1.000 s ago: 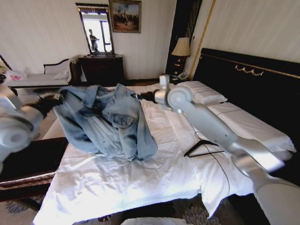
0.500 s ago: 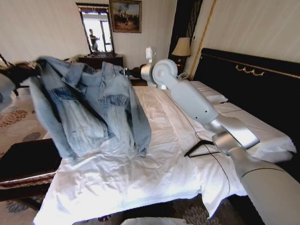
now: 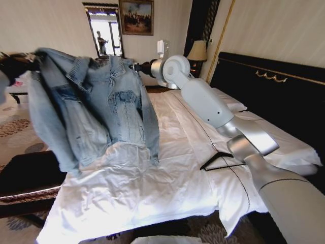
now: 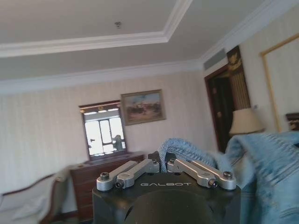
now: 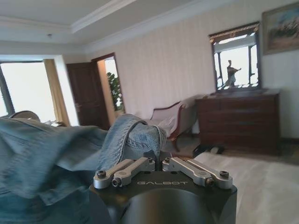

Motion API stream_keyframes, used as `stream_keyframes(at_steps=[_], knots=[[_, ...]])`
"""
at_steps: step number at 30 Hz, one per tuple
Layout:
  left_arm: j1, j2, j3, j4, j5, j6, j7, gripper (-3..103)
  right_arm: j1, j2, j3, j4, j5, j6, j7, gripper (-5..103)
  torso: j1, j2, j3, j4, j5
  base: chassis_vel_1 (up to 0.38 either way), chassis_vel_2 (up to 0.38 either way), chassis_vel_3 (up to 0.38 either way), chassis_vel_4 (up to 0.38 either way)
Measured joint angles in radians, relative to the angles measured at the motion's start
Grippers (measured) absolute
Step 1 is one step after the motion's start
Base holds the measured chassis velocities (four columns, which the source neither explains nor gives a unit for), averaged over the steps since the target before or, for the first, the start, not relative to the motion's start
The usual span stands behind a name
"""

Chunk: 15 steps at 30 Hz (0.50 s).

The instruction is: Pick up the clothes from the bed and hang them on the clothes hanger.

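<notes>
One denim jacket (image 3: 94, 109) hangs spread above the bed (image 3: 152, 188), its hem draping down to just brush the white sheet, held up at the shoulders by two claws. The left claw (image 4: 166, 169) is pinched tight on a fold of denim at one shoulder, and the right claw (image 5: 161, 167) is clamped on a rolled fold at the other. The cloth looks soft but fairly heavy for clothing, so it sags between the grips and will swing; the thick shoulder and collar seams seem the safest places to hold, as thinner folds could slide out. One black clothes hanger (image 3: 219, 160) lies flat on the bed, well apart from the jacket, toward the headboard side.
</notes>
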Motion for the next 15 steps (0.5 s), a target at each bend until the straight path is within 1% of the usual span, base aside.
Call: stream_keyframes(at_steps=[1, 2, 3, 4, 5, 6, 7, 8, 9, 10, 11, 12, 13, 14, 15], knots=[[0.015, -0.019, -0.021, -0.029, -0.008, 0.006, -0.015, 2, -0.014, -0.027, 0.006, 0.043, 0.036, -0.013, 0.020, 2, 0.000, 0.000, 0.000, 0.0002, -0.0001, 0.000, 0.000, 0.000, 0.000], [0.039, -0.056, -0.062, -0.096, -0.039, 0.024, -0.044, 2, -0.050, -0.110, 0.032, 0.158, 0.140, -0.043, 0.077, 2, 0.000, 0.000, 0.000, 0.0006, 0.0000, 0.000, 0.000, 0.000, 0.000], [0.047, -0.075, -0.083, -0.144, -0.070, 0.037, -0.062, 2, -0.076, -0.180, 0.060, 0.249, 0.216, -0.059, 0.115, 2, 0.000, 0.000, 0.000, 0.0006, 0.0000, 0.000, 0.000, 0.000, 0.000], [0.047, -0.075, -0.083, -0.144, -0.070, 0.037, -0.062, 2, -0.076, -0.180, 0.060, 0.249, 0.216, -0.059, 0.115, 2, 0.000, 0.000, 0.000, 0.0006, 0.0000, 0.000, 0.000, 0.000, 0.000], [0.051, -0.086, -0.099, -0.186, -0.099, 0.049, -0.075, 2, -0.094, -0.232, 0.086, 0.315, 0.268, -0.070, 0.143, 2, 0.000, 0.000, 0.000, 0.0003, 0.0002, 0.000, 0.000, 0.000, 0.000], [0.064, -0.105, -0.135, -0.261, -0.148, 0.074, -0.096, 2, -0.135, -0.343, 0.149, 0.448, 0.381, -0.089, 0.205, 2, 0.000, 0.000, 0.000, -0.0010, 0.0014, 0.000, 0.000, 0.000, 0.000], [0.098, -0.131, -0.209, -0.339, -0.205, 0.120, -0.120, 2, -0.177, -0.435, 0.219, 0.553, 0.479, -0.115, 0.245, 2, 0.000, 0.000, 0.000, -0.0021, 0.0022, 0.000, 0.000, 0.000, 0.000], [0.098, -0.131, -0.209, -0.339, -0.205, 0.120, -0.120, 2, -0.177, -0.435, 0.219, 0.553, 0.479, -0.115, 0.245, 2, 0.000, 0.000, 0.000, -0.0021, 0.0022, 0.000, 0.000, 0.000, 0.000], [0.107, -0.140, -0.235, -0.362, -0.228, 0.143, -0.135, 2, -0.190, -0.462, 0.240, 0.582, 0.509, -0.121, 0.252, 2, 0.000, 0.000, 0.000, -0.0018, 0.0024, 0.000, 0.000, 0.000, 0.000], [0.120, -0.164, -0.312, -0.422, -0.325, 0.221, -0.199, 2, -0.231, -0.545, 0.310, 0.658, 0.588, -0.135, 0.262, 2, 0.000, 0.000, 0.000, -0.0015, 0.0018, 0.000, 0.000, 0.000, 0.000], [0.123, -0.171, -0.407, -0.473, -0.461, 0.293, -0.274, 2, -0.272, -0.636, 0.376, 0.731, 0.660, -0.141, 0.250, 2, -0.001, 0.000, -0.001, -0.0016, 0.0015, 0.000, 0.000, 0.000, 0.000], [0.128, -0.163, -0.485, -0.498, -0.568, 0.329, -0.327, 2, -0.302, -0.707, 0.426, 0.779, 0.704, -0.141, 0.227, 2, -0.001, 0.000, -0.001, -0.0008, 0.0017, 0.000, 0.000, 0.000, 0.000], [0.129, -0.157, -0.524, -0.509, -0.621, 0.347, -0.355, 2, -0.320, -0.750, 0.462, 0.808, 0.733, -0.142, 0.210, 2, -0.001, 0.000, 0.000, -0.0007, 0.0019, 0.000, 0.000, 0.000, 0.000], [0.129, -0.157, -0.524, -0.509, -0.621, 0.347, -0.355, 2, -0.320, -0.750, 0.462, 0.808, 0.733, -0.142, 0.210, 2, -0.001, 0.000, 0.000, -0.0007, 0.0019, 0.000, 0.000, 0.000, 0.000], [0.128, -0.146, -0.584, -0.519, -0.709, 0.378, -0.406, 2, -0.341, -0.803, 0.510, 0.839, 0.768, -0.142, 0.191, 2, -0.001, 0.001, -0.001, -0.0011, 0.0015, 0.000, 0.000, 0.000, 0.000]])
